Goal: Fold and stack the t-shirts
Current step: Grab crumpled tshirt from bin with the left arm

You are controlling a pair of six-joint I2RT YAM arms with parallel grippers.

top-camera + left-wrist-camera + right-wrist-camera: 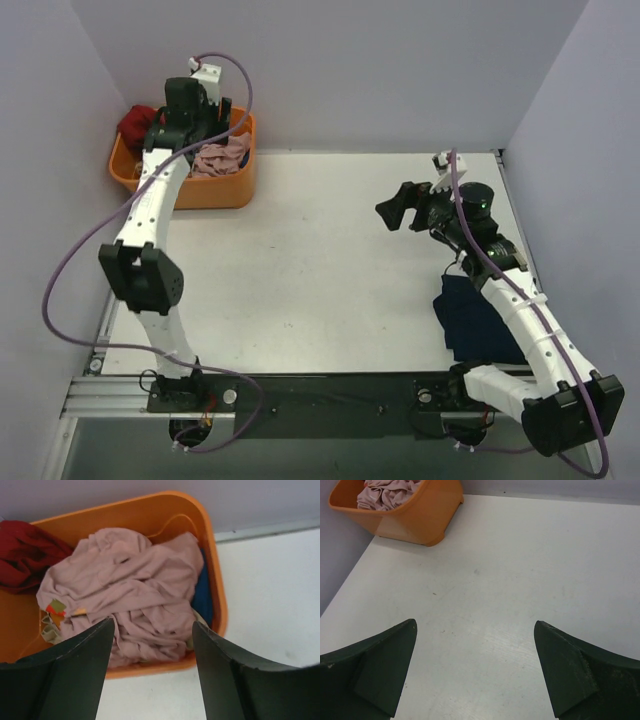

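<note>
The dusty-pink t-shirt [135, 585] lies crumpled in the orange basket [217, 600], its small pixel print [57, 607] showing at the left. My left gripper [152, 625] is open and empty, hovering just above the basket's near rim; it also shows in the top view [222, 125]. The pink shirt [220, 158] shows there too. The dark navy t-shirt [478, 318] lies folded on the table at the near right, partly under my right arm. My right gripper [396, 208] is open and empty above bare table [475, 625].
The basket [180, 190] stands at the table's far left corner, against the walls. It also holds a dark red cloth [20, 555] and a blue cloth [202, 595]. The basket shows far off in the right wrist view [415, 515]. Grey walls enclose three sides.
</note>
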